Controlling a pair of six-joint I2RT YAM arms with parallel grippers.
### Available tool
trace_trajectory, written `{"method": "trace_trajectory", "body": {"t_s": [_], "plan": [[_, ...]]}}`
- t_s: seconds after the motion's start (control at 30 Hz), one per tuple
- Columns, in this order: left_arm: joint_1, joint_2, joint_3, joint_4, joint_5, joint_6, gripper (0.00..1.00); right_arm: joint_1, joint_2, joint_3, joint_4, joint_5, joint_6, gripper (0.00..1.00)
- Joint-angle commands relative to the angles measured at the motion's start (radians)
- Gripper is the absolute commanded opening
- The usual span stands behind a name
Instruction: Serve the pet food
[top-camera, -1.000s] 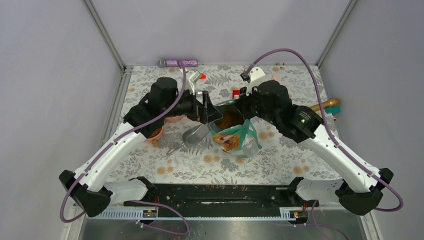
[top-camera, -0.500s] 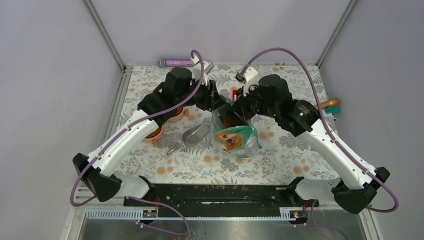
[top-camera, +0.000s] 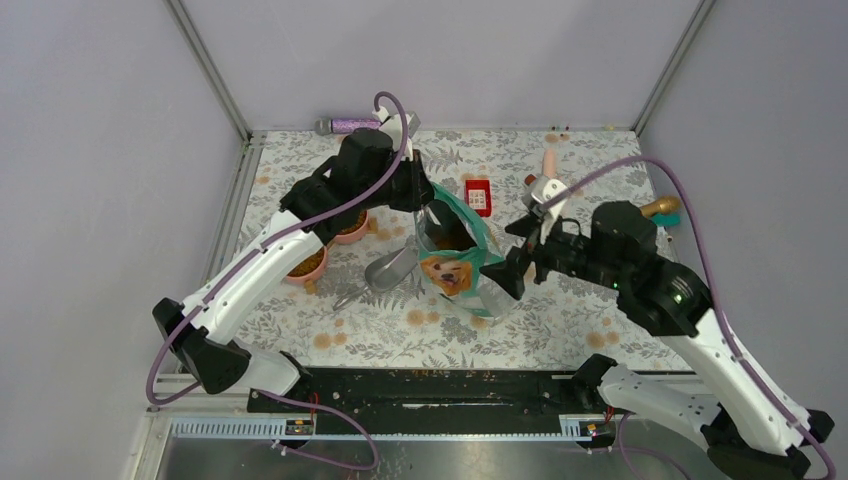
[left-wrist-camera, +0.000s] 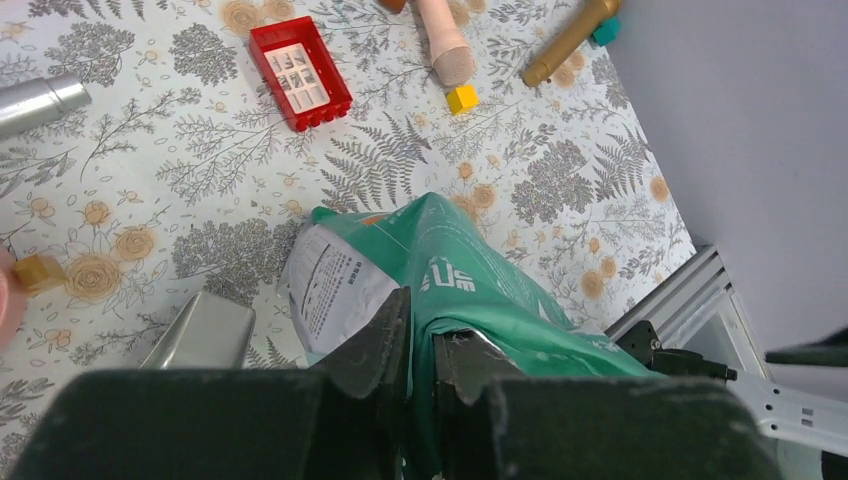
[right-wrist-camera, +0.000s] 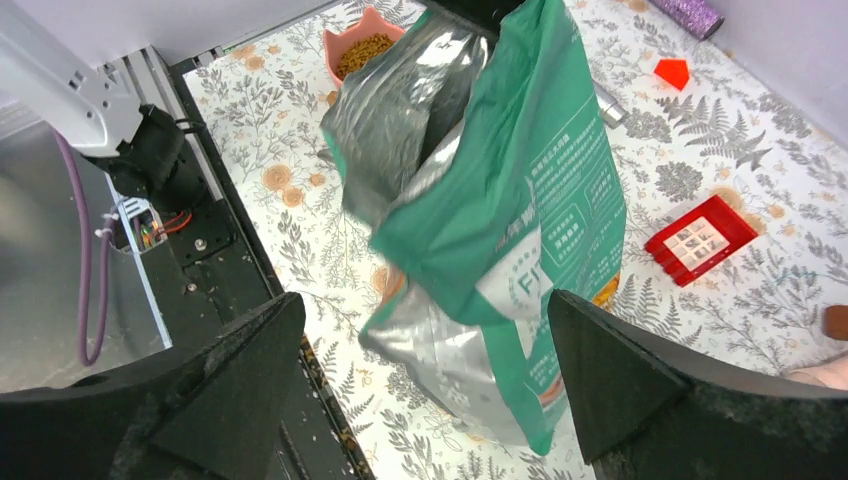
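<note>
Left gripper (top-camera: 425, 196) is clamped on the far-left lip of the bag (top-camera: 452, 272). In the left wrist view its fingers (left-wrist-camera: 385, 335) pinch a fold of teal film between them, holding the bag upright with its mouth opening upward. Down in that mouth sits the pet food (top-camera: 448, 236), a brown heap well below the rim. More kibble shows in the pink bowl (right-wrist-camera: 336, 42), which sits on the desk (top-camera: 560, 320) to the bag's left.

The right gripper (top-camera: 508, 272) sits just beside the bag's right flank. It is spread wide and empty, and from its own camera the bag fills the space ahead of the open fingers (right-wrist-camera: 250, 390).

Here's the hinge. The scoop (top-camera: 392, 267) lies on the bag's left, handle trailing toward the near-left corner. So the tool and the bowl are on the left arm's side, and that arm is busy with the bag. The free right arm is on the opposite side, with the bag between it and the scoop. My read: the right arm takes the bag's wall, or it reaches around the bag.
</note>
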Motion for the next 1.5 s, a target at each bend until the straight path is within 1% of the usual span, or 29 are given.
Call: {"method": "trace_trajectory", "body": {"t_s": [0.0,0.1,0.27,0.33,0.37,0.4,0.43,0.47,0.5,0.53,0.6,0.7,0.77,0.87,0.93,1.0,1.03,1.1,1.17,1.2,1.23,1.27,1.3,1.33,1.37,1.47], "plan": [[0.009,0.021,0.071,-0.032,-0.133,-0.038,0.03,0.004,-0.087,-0.107,0.111,-0.053,-0.093,0.99],[0.007,0.035,0.098,-0.06,-0.134,-0.047,0.02,0.003,-0.092,-0.16,0.183,-0.107,-0.154,0.99],[0.006,0.035,0.104,-0.071,-0.134,-0.058,0.01,0.003,-0.008,-0.141,0.27,-0.1,-0.131,1.0],[0.004,0.034,0.102,-0.074,-0.127,-0.062,0.01,0.003,0.038,-0.114,0.289,-0.111,-0.107,0.95],[0.003,0.031,0.101,-0.074,-0.12,-0.064,0.0,0.004,0.054,-0.106,0.301,-0.111,-0.1,0.91],[0.003,0.03,0.1,-0.077,-0.114,-0.066,0.0,0.003,0.069,-0.104,0.314,-0.107,-0.091,0.81],[0.002,0.026,0.101,-0.084,-0.116,-0.072,0.0,0.004,0.083,-0.1,0.319,-0.099,-0.082,0.57],[0.0,0.021,0.102,-0.102,-0.127,-0.084,0.0,0.004,0.086,-0.089,0.309,-0.067,-0.03,0.3],[-0.001,0.014,0.102,-0.123,-0.14,-0.101,0.0,0.003,0.082,-0.079,0.286,-0.027,0.02,0.12],[-0.004,0.003,0.1,-0.145,-0.15,-0.113,0.0,0.004,0.066,-0.076,0.262,0.007,0.054,0.01],[-0.016,-0.022,0.097,-0.193,-0.183,-0.134,0.0,0.003,0.011,-0.103,0.247,0.064,0.145,0.0],[-0.058,-0.083,0.076,-0.237,-0.214,-0.162,0.0,0.003,-0.068,-0.132,0.238,0.134,0.193,0.0],[-0.096,-0.136,0.044,-0.239,-0.231,-0.178,0.0,-0.001,-0.084,-0.11,0.204,0.128,0.195,0.0],[-0.16,-0.215,-0.005,-0.239,-0.28,-0.206,0.0,-0.022,-0.068,-0.071,0.152,0.071,0.182,0.0],[-0.185,-0.255,-0.043,-0.239,-0.295,-0.224,0.0,-0.051,-0.052,-0.063,0.147,0.067,0.171,0.0],[-0.199,-0.281,-0.072,-0.242,-0.274,-0.246,0.0,-0.104,-0.032,-0.051,0.148,0.054,0.161,0.0],[-0.207,-0.289,-0.08,-0.244,-0.246,-0.247,0.0,-0.139,-0.02,-0.04,0.149,0.03,0.158,0.0],[-0.227,-0.301,-0.081,-0.244,-0.238,-0.247,0.0,-0.225,0.01,-0.006,0.149,-0.07,0.155,0.0],[-0.237,-0.306,-0.068,-0.244,-0.246,-0.232,0.01,-0.315,0.052,0.036,0.149,-0.212,0.153,0.0],[-0.237,-0.305,-0.062,-0.237,-0.246,-0.215,0.07,-0.352,0.075,0.052,0.15,-0.283,0.158,0.0],[-0.237,-0.306,-0.059,-0.219,-0.246,-0.195,0.19,-0.377,0.097,0.066,0.146,-0.362,0.146,0.0],[-0.237,-0.305,-0.06,-0.197,-0.245,-0.173,0.36,-0.392,0.117,0.074,0.144,-0.427,0.125,0.0],[-0.238,-0.306,-0.061,-0.174,-0.246,-0.141,0.61,-0.397,0.132,0.073,0.143,-0.454,0.109,0.0],[-0.237,-0.309,-0.059,-0.157,-0.259,-0.115,0.81,-0.397,0.142,0.068,0.143,-0.466,0.096,0.0],[-0.237,-0.313,-0.061,-0.146,-0.294,-0.097,0.97,-0.398,0.15,0.06,0.142,-0.492,0.077,0.0],[-0.213,-0.337,-0.058,-0.118,-0.359,-0.032,0.99,-0.403,0.164,0.047,0.13,-0.484,0.029,0.02]]}}
